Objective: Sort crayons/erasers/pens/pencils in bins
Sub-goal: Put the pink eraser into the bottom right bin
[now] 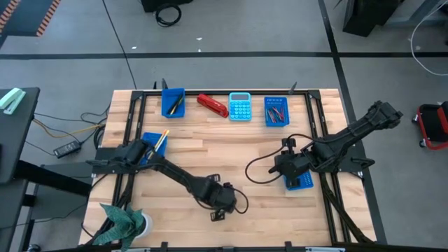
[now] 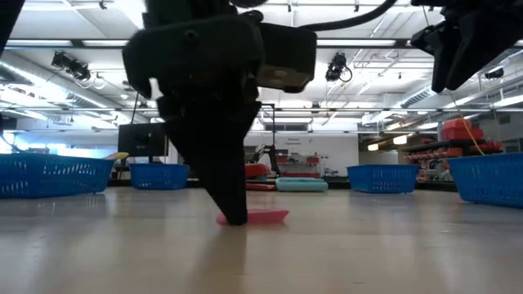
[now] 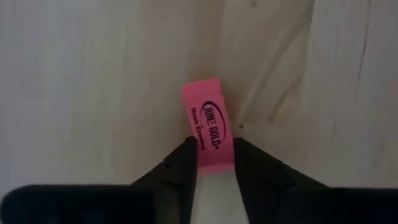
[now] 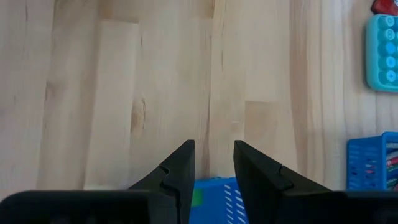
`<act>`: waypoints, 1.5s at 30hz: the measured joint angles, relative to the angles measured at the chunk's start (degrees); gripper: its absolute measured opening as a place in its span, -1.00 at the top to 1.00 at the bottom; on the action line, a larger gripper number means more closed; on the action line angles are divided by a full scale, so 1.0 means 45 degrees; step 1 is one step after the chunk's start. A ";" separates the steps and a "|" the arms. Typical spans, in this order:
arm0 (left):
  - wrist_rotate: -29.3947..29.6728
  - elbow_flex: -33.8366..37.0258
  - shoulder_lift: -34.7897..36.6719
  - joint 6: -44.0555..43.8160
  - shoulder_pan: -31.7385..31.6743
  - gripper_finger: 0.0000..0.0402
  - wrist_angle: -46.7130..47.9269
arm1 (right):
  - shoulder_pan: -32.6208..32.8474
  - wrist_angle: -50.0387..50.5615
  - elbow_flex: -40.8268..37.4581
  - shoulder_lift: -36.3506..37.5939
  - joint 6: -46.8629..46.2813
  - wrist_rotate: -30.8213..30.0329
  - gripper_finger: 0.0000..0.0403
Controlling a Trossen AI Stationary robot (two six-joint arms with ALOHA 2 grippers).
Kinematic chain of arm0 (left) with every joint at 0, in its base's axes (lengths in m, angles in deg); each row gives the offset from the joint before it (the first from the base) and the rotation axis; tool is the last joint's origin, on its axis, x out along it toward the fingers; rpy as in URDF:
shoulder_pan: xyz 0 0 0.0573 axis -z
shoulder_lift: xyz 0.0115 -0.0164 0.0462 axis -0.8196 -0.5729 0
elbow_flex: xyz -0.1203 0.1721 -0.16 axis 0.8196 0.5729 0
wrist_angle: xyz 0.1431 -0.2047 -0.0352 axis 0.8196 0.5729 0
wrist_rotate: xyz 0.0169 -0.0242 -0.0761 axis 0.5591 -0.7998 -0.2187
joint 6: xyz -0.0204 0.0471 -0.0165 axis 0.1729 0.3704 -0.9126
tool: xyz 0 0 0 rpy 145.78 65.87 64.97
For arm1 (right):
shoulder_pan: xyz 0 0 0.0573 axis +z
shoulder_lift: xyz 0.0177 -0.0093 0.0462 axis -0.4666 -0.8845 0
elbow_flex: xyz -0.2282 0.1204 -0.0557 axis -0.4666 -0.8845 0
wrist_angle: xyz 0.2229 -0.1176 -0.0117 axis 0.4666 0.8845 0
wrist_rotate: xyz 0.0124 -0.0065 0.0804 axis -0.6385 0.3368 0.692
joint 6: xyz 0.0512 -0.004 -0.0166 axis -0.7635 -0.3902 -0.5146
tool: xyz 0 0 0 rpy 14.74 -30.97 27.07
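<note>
The left gripper (image 3: 212, 160) is reaching down to the bench (image 1: 238, 150) near the middle of its front edge, with its fingertips on the wood. Its fingers (image 3: 180, 163) are closing on either side of a pink eraser (image 3: 208, 124), which is lying flat on the bench; the eraser's near end is sitting between the two tips, apparently touching both. In the low view the eraser (image 2: 263, 216) is resting on the surface, not lifted, with the gripper (image 2: 233, 214) standing on its end.

The right gripper (image 4: 213, 163) is hovering above the bench near the right edge, over a blue bin (image 1: 301, 183). Its fingers are standing slightly apart with nothing between them. The wall of that bin (image 4: 217, 198) is showing just below the fingertips, with something green (image 4: 197, 198) inside it.

Along the back edge, another blue bin (image 1: 172, 102) is holding dark and yellow sticks, and a third bin (image 1: 276, 110) is holding reddish sticks. Between them a red stapler (image 1: 212, 105) and a light-blue calculator (image 1: 240, 106) are lying side by side. Near the left edge a fourth bin (image 1: 153, 142) is holding orange and yellow pencils (image 1: 161, 140), partly under the left arm.
</note>
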 joint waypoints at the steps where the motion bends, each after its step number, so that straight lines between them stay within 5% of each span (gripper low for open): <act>1: -0.0040 0.0008 0.0000 0.0519 -0.0138 0.49 -0.0112 | 0.0000 0.0019 0.0000 0.0000 -0.0004 0.0062 0.42; 7: -0.1133 0.0058 0.0010 0.3453 -0.1088 0.71 -0.0621 | 0.0000 0.0319 0.0000 0.0000 -0.0356 0.0806 0.42; 16: -0.2840 -0.0010 0.0064 0.7036 -0.2318 0.69 -0.1379 | 0.0000 0.1351 0.0000 0.0000 -0.0966 0.1281 0.42; 18: -0.1326 -0.0127 -0.0088 0.7200 -0.2574 0.71 -0.4308 | -0.0004 0.1619 0.0095 -0.0004 -0.1147 0.1375 0.42; 20: -0.0461 -0.0095 0.0104 0.7356 -0.2962 0.74 -0.4434 | 0.0000 0.1759 0.0267 0.0005 -0.1317 0.1429 0.42; 23: -0.0687 -0.0510 0.0069 0.7625 -0.3035 0.78 -0.5462 | -0.0005 0.2153 0.0497 0.0165 -0.1540 0.1526 0.42; 30: -0.0823 -0.1891 0.0131 0.8345 -0.3313 0.97 -0.5013 | 0.0244 0.3009 0.1080 0.0952 -0.2471 0.1755 0.42; 36: -0.1161 -0.2769 0.0151 0.8005 -0.3118 0.84 -0.2555 | 0.0351 0.3254 0.1394 0.1656 -0.3007 0.0317 0.42; 41: 0.0205 -0.2817 0.0377 0.7361 -0.3364 0.84 0.0054 | -0.0143 0.2020 0.1329 0.1487 -0.1100 -0.2306 0.42; 45: 0.0335 -0.1293 0.1294 0.7028 -0.3293 0.95 -0.0387 | -0.1645 0.0370 0.1229 0.0846 0.1543 -0.1892 0.42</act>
